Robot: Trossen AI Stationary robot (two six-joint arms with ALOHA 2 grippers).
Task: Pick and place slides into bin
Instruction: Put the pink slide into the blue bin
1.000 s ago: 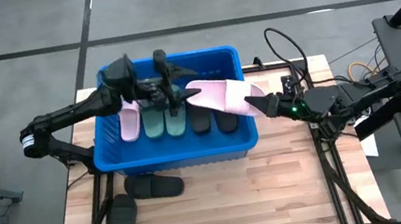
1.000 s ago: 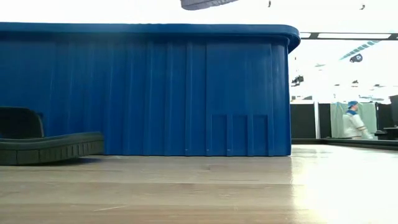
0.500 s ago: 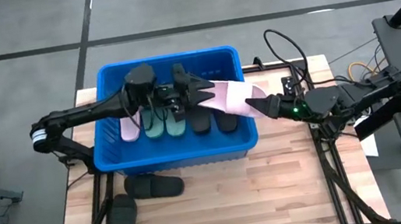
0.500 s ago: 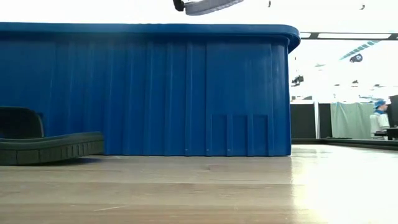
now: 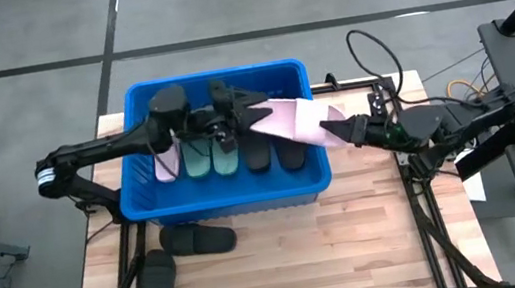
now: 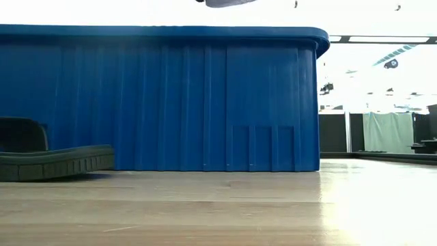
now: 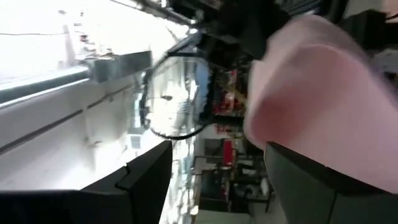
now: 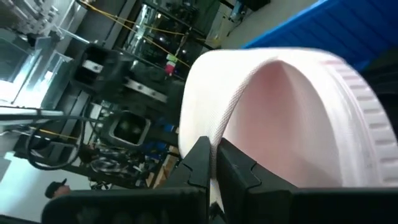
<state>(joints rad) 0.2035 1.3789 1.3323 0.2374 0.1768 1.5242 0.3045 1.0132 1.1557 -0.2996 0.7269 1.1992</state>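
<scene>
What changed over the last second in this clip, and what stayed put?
The left claw, open, moved across the bin to the free end of the pink slide. The right claw, shut on the slide's other end, drew back slightly and lifted it. In the low view a person in the background left the picture. The slides in the bin and the two black slides on the table stayed as they were.

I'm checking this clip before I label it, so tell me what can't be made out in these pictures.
- Inside of the bin, low view: its tall blue wall hides every sandal in it.
- Black sandal on the table, low view: cut off by the picture's edge.
- Left gripper and pink sandal, high view: whether the open fingers touch the sandal cannot be told; the left wrist view is blurred.
- Far end of the pink sandal, right wrist view: hidden by the sandal's own strap.
</scene>
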